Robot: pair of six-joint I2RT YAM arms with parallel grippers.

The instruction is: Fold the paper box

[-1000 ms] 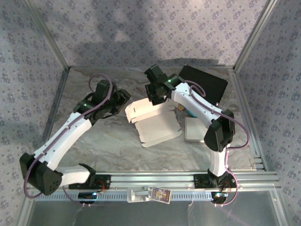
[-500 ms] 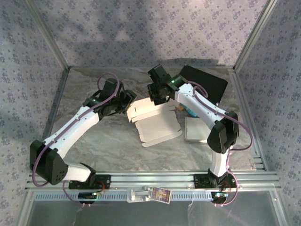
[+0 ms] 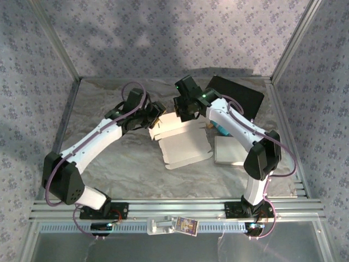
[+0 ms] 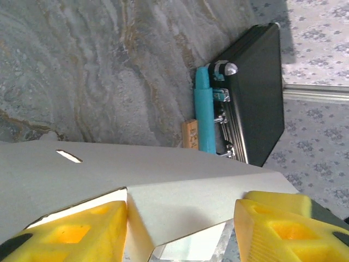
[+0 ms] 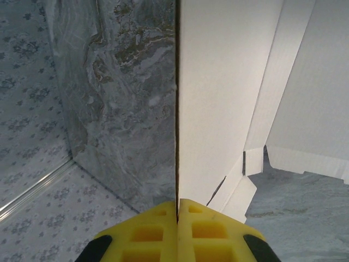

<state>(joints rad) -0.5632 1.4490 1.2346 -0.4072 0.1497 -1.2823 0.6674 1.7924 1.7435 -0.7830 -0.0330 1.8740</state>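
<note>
Pinching a raised panel of the paper box (image 3: 182,143), my right gripper (image 5: 177,210) was closed tight, the thin card edge running straight into the seam between its yellow fingers (image 5: 144,234). I judged that this grip held the panel upright off the counter (image 3: 109,164) so that the crease at its foot would not spring flat while the other arm worked. The box lay near the middle of the counter, between my two arms. Most of its panels were spread flat and only the far edge was lifted, which suggested an early stage of the folding. My left gripper (image 4: 180,221) stood about half open at the far-left corner of the box, straddling a pointed flap. The card passed between the fingers and lay close against one of them, but nothing was clamped. This open stance fitted an approach meant either to take the flap or to push it inward against the held panel. A black case (image 3: 237,98) and a teal tool (image 4: 204,114) lay just beyond the box, near the far right of the counter, apart from both grippers. The likely hazard was creasing the flap off its scored line if the left fingers closed at an angle.
</note>
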